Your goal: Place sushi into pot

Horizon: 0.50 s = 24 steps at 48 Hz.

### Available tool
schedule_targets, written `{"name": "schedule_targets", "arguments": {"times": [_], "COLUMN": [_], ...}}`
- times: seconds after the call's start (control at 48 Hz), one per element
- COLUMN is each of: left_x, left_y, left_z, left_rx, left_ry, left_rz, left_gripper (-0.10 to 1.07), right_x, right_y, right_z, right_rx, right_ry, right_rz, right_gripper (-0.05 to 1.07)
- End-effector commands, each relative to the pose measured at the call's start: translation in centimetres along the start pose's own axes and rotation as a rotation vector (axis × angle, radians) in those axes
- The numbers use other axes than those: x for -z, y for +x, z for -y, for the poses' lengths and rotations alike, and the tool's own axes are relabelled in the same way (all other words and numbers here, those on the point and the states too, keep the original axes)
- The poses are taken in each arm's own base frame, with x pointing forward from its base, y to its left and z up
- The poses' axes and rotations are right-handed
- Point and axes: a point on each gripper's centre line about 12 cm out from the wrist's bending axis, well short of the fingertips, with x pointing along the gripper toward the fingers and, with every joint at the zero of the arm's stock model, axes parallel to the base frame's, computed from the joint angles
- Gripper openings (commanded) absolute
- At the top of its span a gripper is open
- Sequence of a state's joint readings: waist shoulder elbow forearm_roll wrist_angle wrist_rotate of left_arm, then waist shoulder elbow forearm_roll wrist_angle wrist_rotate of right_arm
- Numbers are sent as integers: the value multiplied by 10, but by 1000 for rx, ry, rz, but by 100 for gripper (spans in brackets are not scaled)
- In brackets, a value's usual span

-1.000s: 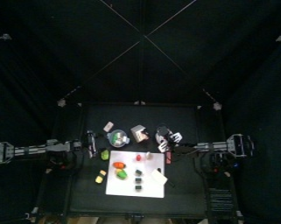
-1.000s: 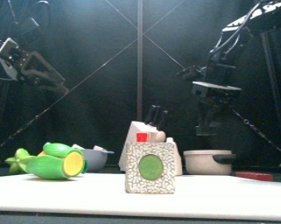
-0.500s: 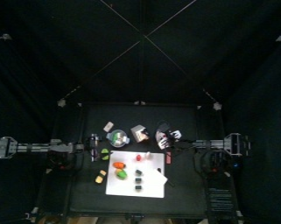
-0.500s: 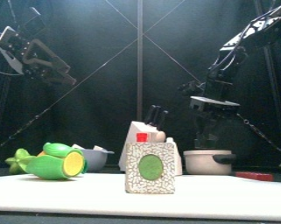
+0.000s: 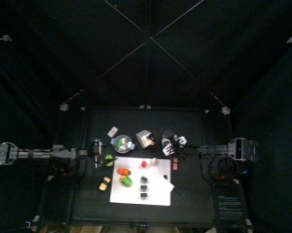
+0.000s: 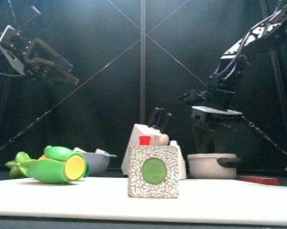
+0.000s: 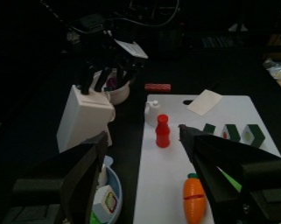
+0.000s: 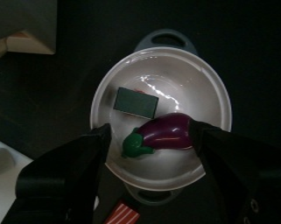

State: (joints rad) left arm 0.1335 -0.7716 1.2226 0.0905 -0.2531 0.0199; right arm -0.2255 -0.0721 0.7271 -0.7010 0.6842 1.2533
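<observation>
Left pincer (image 7: 143, 149) is held high above its end of the table, and its jaws are seen spread apart with nothing between them. Ahead of it and below, a red bottle (image 7: 161, 131) is seen upright on a white mat (image 7: 219, 118), and a carrot (image 7: 193, 197) is laid on the same mat nearer to the right jaw. A white box (image 7: 84, 118) is set off the mat on the left jaw's side.

Farther across the table, the right pincer (image 8: 154, 136) is pointed down, its jaws spread wide and closed on nothing. The pot (image 8: 213, 87) is placed directly beneath it, so that the pale rim is framed by the two jaws. The sushi (image 8: 136, 101), a dark rectangular piece, is found lying on the floor of the pot, below and just beyond the jaw tips. A purple eggplant (image 8: 168, 129) is lodged beside it in the same pot, under the gap between the jaws.
</observation>
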Motion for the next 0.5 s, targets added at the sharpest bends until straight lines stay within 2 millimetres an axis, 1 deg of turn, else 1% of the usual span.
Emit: {"name": "schedule_targets", "arguments": {"times": [0.0,0.146,0.333,0.417,0.479], "left_x": [-9,-8,-8,-7,-6], "left_y": [2,1,1,1,1], "left_z": [-2,-2,-2,-2,-2], "left_rx": [-7,-8,-8,-10,-9], "left_ry": [1,2,-1,-1,-1], "left_rz": [29,25,25,22,21], "left_gripper": [98,98,98,98,98], "right_x": [-10,-10,-15,-19,-21], "right_y": [-9,-11,-18,-27,-41], "right_z": [-3,-6,-12,-18,-30], "right_rx": [-27,-34,-52,-81,-127], "right_ry": [21,14,4,6,-1], "right_rz": [28,32,52,72,92], "right_gripper": [99,99,99,99,99]}}
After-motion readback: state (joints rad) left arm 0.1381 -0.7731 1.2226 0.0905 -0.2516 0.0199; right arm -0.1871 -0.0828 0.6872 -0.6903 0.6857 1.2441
